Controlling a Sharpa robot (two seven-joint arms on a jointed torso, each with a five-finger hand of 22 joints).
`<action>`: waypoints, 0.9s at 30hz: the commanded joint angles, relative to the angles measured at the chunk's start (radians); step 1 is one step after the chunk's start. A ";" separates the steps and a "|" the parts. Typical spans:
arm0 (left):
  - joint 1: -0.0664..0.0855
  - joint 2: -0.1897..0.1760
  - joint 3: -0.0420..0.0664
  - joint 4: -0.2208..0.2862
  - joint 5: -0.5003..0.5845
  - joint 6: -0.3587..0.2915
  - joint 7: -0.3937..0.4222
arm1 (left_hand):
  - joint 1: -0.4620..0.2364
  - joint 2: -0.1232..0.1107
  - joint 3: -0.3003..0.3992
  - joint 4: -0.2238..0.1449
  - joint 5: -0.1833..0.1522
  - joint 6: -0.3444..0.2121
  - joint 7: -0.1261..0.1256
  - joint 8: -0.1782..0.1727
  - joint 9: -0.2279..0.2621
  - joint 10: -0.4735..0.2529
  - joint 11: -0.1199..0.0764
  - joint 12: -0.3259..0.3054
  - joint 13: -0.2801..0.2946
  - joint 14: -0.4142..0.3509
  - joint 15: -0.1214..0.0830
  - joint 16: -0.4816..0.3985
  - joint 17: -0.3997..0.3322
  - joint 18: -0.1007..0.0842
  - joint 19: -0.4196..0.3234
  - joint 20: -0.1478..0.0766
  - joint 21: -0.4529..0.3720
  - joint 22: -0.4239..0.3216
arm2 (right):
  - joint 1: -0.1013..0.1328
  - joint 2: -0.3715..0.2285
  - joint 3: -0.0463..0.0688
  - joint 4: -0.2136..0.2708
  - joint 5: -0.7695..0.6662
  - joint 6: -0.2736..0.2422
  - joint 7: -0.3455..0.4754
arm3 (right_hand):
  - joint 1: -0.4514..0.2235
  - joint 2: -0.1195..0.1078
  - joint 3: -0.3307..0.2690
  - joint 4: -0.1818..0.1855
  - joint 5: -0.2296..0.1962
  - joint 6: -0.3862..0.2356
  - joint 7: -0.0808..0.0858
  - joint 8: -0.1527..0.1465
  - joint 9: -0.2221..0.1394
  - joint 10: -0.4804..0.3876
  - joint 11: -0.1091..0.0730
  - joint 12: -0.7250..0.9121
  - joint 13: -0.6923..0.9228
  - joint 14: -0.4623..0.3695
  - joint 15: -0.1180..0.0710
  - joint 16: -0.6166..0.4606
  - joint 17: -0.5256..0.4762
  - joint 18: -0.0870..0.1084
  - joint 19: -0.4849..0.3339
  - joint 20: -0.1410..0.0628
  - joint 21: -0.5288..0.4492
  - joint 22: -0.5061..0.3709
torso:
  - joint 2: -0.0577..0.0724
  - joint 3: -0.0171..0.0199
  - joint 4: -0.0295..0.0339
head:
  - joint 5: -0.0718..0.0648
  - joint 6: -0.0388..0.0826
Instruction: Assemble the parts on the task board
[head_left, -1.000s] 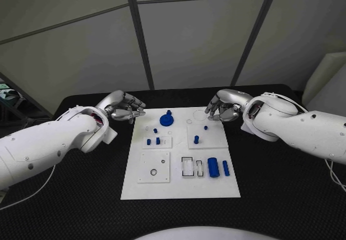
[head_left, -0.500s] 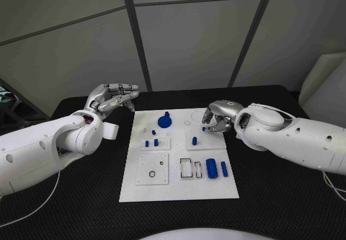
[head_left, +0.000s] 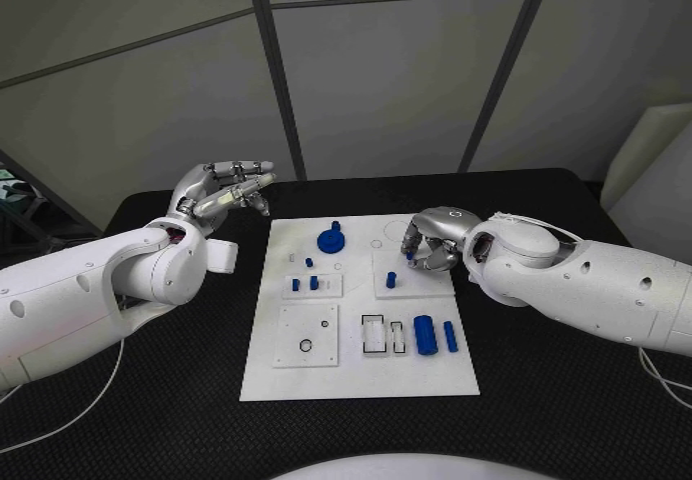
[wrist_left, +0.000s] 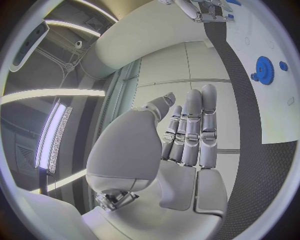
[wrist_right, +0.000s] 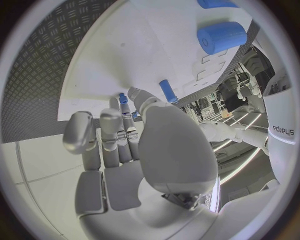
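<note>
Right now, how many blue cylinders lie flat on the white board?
2: a thick blue cylinder beside a slim blue cylinder, at the white board's near right; the right hand might hide another.

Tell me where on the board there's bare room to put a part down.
Free: the board's near strip, below the plate with the ring and the big cylinder. Crowded: the middle pegs and far end, where the right hand hovers over the right plate.

walls (head_left: 389, 90): plain grey panels, split by dark seams
counter (head_left: 562, 400): black, kinda textured top
right side: pale slab (head_left: 649, 150) leaning past the counter
ceiling: long strip lights (wrist_left: 59, 125)
</note>
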 joint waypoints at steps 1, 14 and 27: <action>0.001 0.000 0.001 0.002 0.021 0.010 0.021 | 0.001 0.007 0.000 -0.003 -0.005 0.005 0.000 0.007 0.000 0.007 -0.002 0.005 0.000 0.000 -0.001 0.005 -0.001 -0.025 -0.010 0.000 -0.005 -0.001 | -0.001 0.005 0.000 -0.004 -0.013 0.025 -0.005 | 0.012 0.004 0.015 -0.003 -0.015 0.007 0.001 0.001 0.002 0.013 -0.004 0.006 0.000 0.028 0.005 0.026 0.023 -0.025 0.019 0.002 0.029 0.036 | -0.001 0.0003 -0.0004 | 0.001 -0.004; 0.001 -0.002 0.001 -0.003 0.021 0.000 0.010 | 0.000 0.010 0.000 -0.003 -0.005 0.008 0.001 0.009 0.000 0.008 -0.002 0.007 0.000 -0.002 -0.001 0.007 -0.002 -0.025 -0.011 0.000 -0.005 -0.001 | -0.007 0.011 0.000 -0.002 -0.048 0.024 -0.034 | 0.052 0.056 0.087 -0.051 -0.085 0.087 -0.017 0.029 0.015 0.110 -0.032 0.041 0.023 0.038 -0.017 0.156 0.154 -0.056 0.095 -0.012 0.152 0.193 | -0.002 0.0008 -0.0011 | 0.004 -0.013; 0.001 -0.001 0.001 -0.018 0.026 -0.008 0.000 | 0.005 0.011 0.001 -0.007 -0.005 0.014 0.000 0.013 0.001 0.007 -0.002 0.009 -0.002 -0.005 -0.001 0.010 -0.004 -0.025 -0.012 -0.001 -0.004 -0.001 | -0.008 -0.003 0.000 0.031 -0.102 -0.036 -0.084 | 0.060 0.063 0.115 -0.084 -0.091 0.097 -0.016 0.027 0.016 0.117 -0.032 0.034 0.033 0.033 -0.017 0.176 0.169 -0.060 0.103 -0.014 0.169 0.215 | -0.002 0.0005 -0.0017 | 0.003 -0.017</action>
